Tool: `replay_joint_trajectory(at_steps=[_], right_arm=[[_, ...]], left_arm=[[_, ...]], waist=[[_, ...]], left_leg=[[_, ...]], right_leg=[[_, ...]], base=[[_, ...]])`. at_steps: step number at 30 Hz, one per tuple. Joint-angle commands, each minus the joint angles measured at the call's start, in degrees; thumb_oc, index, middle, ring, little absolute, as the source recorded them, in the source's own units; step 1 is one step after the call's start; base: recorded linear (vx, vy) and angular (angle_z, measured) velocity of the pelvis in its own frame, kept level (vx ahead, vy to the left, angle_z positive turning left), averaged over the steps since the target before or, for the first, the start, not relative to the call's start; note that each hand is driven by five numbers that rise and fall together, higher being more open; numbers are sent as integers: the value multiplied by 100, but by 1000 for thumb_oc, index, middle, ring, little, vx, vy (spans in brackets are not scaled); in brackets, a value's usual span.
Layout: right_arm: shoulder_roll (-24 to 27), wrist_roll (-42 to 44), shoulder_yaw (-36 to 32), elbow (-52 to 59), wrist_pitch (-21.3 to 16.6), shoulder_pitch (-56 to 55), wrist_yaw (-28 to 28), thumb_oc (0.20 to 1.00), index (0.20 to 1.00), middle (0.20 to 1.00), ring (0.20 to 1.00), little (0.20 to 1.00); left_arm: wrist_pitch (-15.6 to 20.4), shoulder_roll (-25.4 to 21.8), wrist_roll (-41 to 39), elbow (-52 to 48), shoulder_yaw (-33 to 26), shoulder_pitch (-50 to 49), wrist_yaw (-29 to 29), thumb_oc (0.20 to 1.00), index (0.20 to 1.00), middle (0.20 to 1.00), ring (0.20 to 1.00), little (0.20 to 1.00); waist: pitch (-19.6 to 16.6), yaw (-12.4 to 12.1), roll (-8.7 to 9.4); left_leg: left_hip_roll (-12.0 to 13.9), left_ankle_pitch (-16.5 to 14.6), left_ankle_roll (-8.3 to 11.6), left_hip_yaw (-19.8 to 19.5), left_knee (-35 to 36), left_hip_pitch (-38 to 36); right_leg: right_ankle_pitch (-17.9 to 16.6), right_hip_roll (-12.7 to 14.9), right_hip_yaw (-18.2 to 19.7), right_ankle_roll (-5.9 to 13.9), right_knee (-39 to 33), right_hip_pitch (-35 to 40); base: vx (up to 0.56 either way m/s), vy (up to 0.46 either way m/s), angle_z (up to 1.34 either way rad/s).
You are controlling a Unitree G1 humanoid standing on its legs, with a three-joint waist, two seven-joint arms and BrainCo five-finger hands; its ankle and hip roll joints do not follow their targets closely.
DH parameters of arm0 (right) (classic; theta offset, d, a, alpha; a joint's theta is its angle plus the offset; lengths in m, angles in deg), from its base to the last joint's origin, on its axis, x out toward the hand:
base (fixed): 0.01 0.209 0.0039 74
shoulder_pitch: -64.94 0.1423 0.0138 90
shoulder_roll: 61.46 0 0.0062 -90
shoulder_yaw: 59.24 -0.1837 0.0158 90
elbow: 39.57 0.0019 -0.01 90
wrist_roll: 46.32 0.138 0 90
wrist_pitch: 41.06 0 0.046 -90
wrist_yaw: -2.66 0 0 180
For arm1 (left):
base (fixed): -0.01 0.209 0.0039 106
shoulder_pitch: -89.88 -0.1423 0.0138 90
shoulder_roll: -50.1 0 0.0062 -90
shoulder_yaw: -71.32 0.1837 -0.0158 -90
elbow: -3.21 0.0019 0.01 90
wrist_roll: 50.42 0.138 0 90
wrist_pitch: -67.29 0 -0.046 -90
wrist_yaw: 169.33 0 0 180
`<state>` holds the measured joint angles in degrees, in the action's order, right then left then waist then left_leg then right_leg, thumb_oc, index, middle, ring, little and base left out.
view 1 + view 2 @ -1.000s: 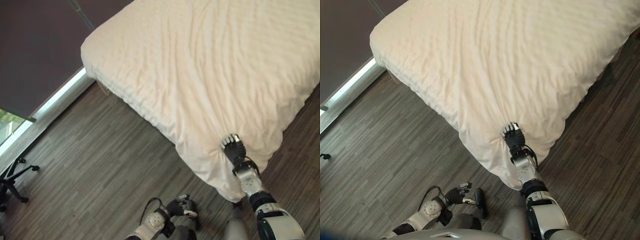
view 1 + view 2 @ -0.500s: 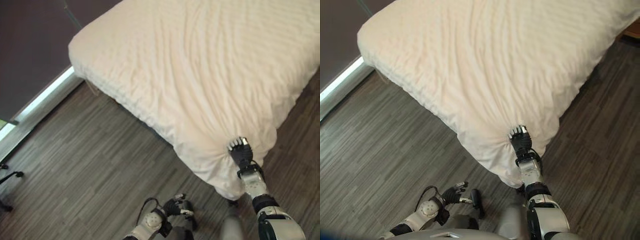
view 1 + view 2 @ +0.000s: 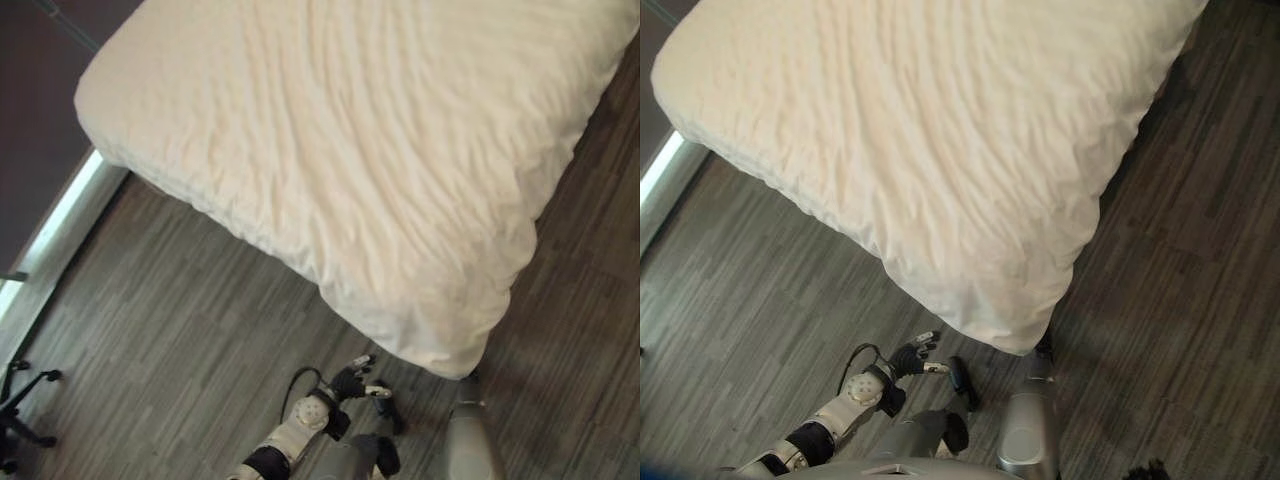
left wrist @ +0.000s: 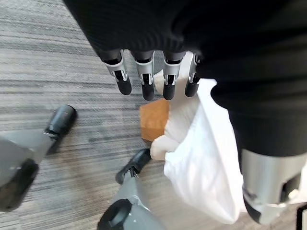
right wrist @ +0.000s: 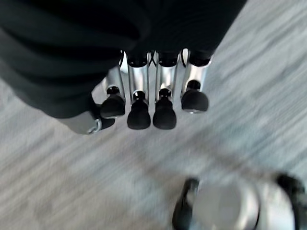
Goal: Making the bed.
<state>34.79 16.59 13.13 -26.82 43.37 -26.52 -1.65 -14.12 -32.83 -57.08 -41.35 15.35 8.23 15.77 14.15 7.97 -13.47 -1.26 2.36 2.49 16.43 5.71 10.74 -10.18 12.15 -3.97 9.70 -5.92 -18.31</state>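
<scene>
Left hand (image 3: pixel 352 381): hanging low above the wood-plank floor (image 3: pixel 180 330), just off the near corner of the bed; fingers (image 4: pixel 144 81) straight and slack, holding nothing. Seen past them in the left wrist view: white duvet corner (image 4: pixel 201 158) drooping toward the floor, with a brown block (image 4: pixel 153 120) of the bed's base beside it.

Right hand (image 5: pixel 148 91): over bare floor in its own wrist view; fingers (image 5: pixel 164 108) curled closed side by side, nothing between them and the thumb.

Cream duvet (image 3: pixel 360 150): spread over the whole bed, lightly rippled, near corner overhanging the mattress edge and sagging floorward. Apart from both hands.

Left of the bed: pale sill strip (image 3: pixel 55 235) along a dark wall. Black chair base (image 3: pixel 20 415) on the floor at far left.
</scene>
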Motion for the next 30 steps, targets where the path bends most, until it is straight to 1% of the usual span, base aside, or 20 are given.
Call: replay_joint_trajectory(at_steps=[1, 3, 4, 7, 8, 9, 10, 11, 13, 15, 16, 17, 18, 19, 20, 21, 24, 26, 27, 30], right_arm=[[30, -128, -143, -132, -89, 120, 42, 200, 200, 200, 200, 200], [122, -96, -237, -76, -148, 134, 75, 200, 200, 200, 200, 200], [223, 186, -390, 157, -289, 285, 95, 200, 200, 200, 200, 200], [264, 337, -363, 490, -417, 462, 69, 200, 200, 200, 200, 200], [314, 586, -396, 1088, -682, 691, 74, 200, 200, 200, 200, 200], [295, 585, -393, 1127, -693, 679, 101, 200, 200, 200, 200, 200], [212, 958, -479, 2436, -1205, 831, 147, 200, 200, 200, 200, 200], [48, 1012, -449, 3407, -1483, 818, 156, 200, 200, 200, 200, 200], [-149, 870, -195, 5133, -1954, 750, 198, 200, 200, 200, 200, 200], [-233, 422, 162, 6578, -2217, 655, 343, 200, 200, 200, 200, 200], [-254, 383, 174, 6626, -2213, 638, 389, 200, 200, 200, 200, 200], [-64, -81, 535, 7213, -2180, 697, 451, 200, 200, 200, 200, 200], [76, -275, 702, 7311, -2094, 745, 415, 200, 200, 200, 200, 200], [77, -288, 711, 7316, -2090, 747, 427, 200, 200, 200, 200, 200], [226, -466, 873, 7421, -1977, 808, 380, 200, 200, 200, 200, 200], [299, -410, 1256, 7406, -1774, 974, 160, 200, 200, 200, 200, 200], [271, -421, 1694, 6624, -1481, 1221, 41, 200, 200, 200, 200, 200], [218, -370, 1727, 6372, -1403, 1300, 4, 200, 200, 200, 200, 200], [29, -151, 1816, 5602, -1263, 1594, -75, 200, 200, 200, 200, 200], [-66, 42, 1839, 5013, -1208, 1907, -116, 200, 200, 200, 200, 200]], left_arm=[[93, 73, -155, 180, -3, 248, 14, 1000, 1000, 1000, 1000, 1000], [95, 72, -124, 222, -18, 243, 12, 1000, 1000, 1000, 1000, 1000], [100, 87, -143, 258, -41, 245, 13, 1000, 1000, 1000, 1000, 1000], [114, 90, -142, 258, -44, 260, 3, 1000, 1000, 1000, 1000, 1000], [134, 74, -155, 257, -44, 243, -11, 1000, 1000, 1000, 1000, 1000], [134, 73, -155, 258, -47, 247, -11, 1000, 1000, 1000, 1000, 1000], [149, 73, -163, 247, -52, 203, -42, 1000, 1000, 1000, 1000, 1000], [161, 75, -168, 224, -79, 167, -67, 1000, 1000, 1000, 1000, 1000], [173, 40, -137, 189, -149, 75, -127, 1000, 1000, 1000, 1000, 1000], [155, -18, -110, 146, -208, -33, -186, 1000, 1000, 1000, 1000, 1000], [154, -23, -109, 143, -215, -39, -186, 1000, 1000, 1000, 1000, 1000], [140, -67, -20, 150, -236, -104, -211, 1000, 1000, 1000, 1000, 1000], [152, -93, -11, 122, -250, -152, -194, 1000, 1000, 1000, 1000, 1000], [151, -91, -10, 118, -258, -157, -193, 1000, 1000, 1000, 1000, 1000], [165, -116, 25, 117, -277, -195, -181, 1000, 1000, 1000, 1000, 1000], [169, -126, 98, 148, -242, -234, -153, 1000, 1000, 1000, 1000, 1000], [172, -117, 175, 150, -181, -234, -83, 1000, 1000, 1000, 1000, 1000], [172, -105, 199, 166, -163, -222, -68, 1000, 1000, 1000, 1000, 1000], [177, -72, 278, 216, -69, -201, -40, 1000, 1000, 1000, 1000, 1000], [175, -43, 211, 233, -30, -188, -37, 1000, 1000, 1000, 1000, 1000]], waist=[[161, 103, 35], [136, 109, 61], [90, 105, 98], [75, 89, 119], [41, 70, 146], [46, 71, 147], [20, 63, 155], [8, 72, 162], [-23, 74, 192], [-48, 68, 226], [-54, 76, 235], [-86, 32, 278], [-95, -1, 290], [-94, 6, 288], [-99, -22, 308], [-116, -112, 332], [-120, -230, 345], [-116, -249, 344], [-124, -335, 313], [-120, -409, 265]], left_leg=[[83, -22, 195, -349, -71, -75], [86, -32, 193, -366, -71, -90], [91, -38, 188, -383, -71, -111], [97, -34, 189, -402, -71, -131], [101, -36, 191, -412, -71, -142], [101, -37, 191, -412, -71, -144], [108, -80, 192, -425, -71, -193], [107, -74, 191, -422, -71, -196], [108, -62, 192, -412, -71, -211], [110, -46, 194, -412, -71, -220], [107, -18, 192, -411, -71, -201], [117, -6, 193, -414, -71, -210], [117, 2, 190, -419, -71, -215], [118, 1, 190, -418, -71, -216], [124, 11, 193, -421, -71, -213], [130, 30, 195, -436, -71, -215], [136, 54, 204, -450, -71, -216], [137, 53, 204, -455, -71, -215], [127, 54, 205, -483, -71, -202], [120, 59, 204, -503, -71, -186]], right_leg=[[-34, 49, -119, 136, 92, 336], [-23, 49, -137, 135, 92, 363], [-20, 51, -148, 139, 92, 389], [-15, 54, -153, 144, 92, 418], [-14, 55, -156, 147, 92, 433], [-14, 54, -156, 148, 92, 435], [31, 48, -162, 157, 92, 484], [24, 50, -161, 154, 92, 480], [6, 46, -145, 144, 92, 485], [-13, 42, -132, 130, 92, 489], [-39, 44, -129, 124, 92, 469], [-46, 43, -128, 109, 92, 483], [-52, 40, -135, 102, 92, 486], [-51, 39, -134, 102, 92, 487], [-52, 36, -144, 96, 92, 490], [-57, 36, -167, 84, 92, 507], [-53, 36, -197, 74, 92, 528], [-54, 36, -206, 72, 92, 525], [-46, 41, -228, 71, 92, 528], [-44, 53, -235, 72, 92, 517]], base=[[-8, 5, 6], [0, 4, 7], [3, 10, 7], [-7, 10, 6], [0, 0, 0], [0, 0, 0], [0, 0, 0], [19, 31, -1], [0, 0, 0], [0, 0, 0], [0, 0, 0], [0, 0, 0], [0, 0, 0], [0, 0, 0], [0, 0, 0], [-24, -30, 3], [-5, -5, 1], [-10, -18, 6], [-15, -25, 4], [0, 0, 0]])
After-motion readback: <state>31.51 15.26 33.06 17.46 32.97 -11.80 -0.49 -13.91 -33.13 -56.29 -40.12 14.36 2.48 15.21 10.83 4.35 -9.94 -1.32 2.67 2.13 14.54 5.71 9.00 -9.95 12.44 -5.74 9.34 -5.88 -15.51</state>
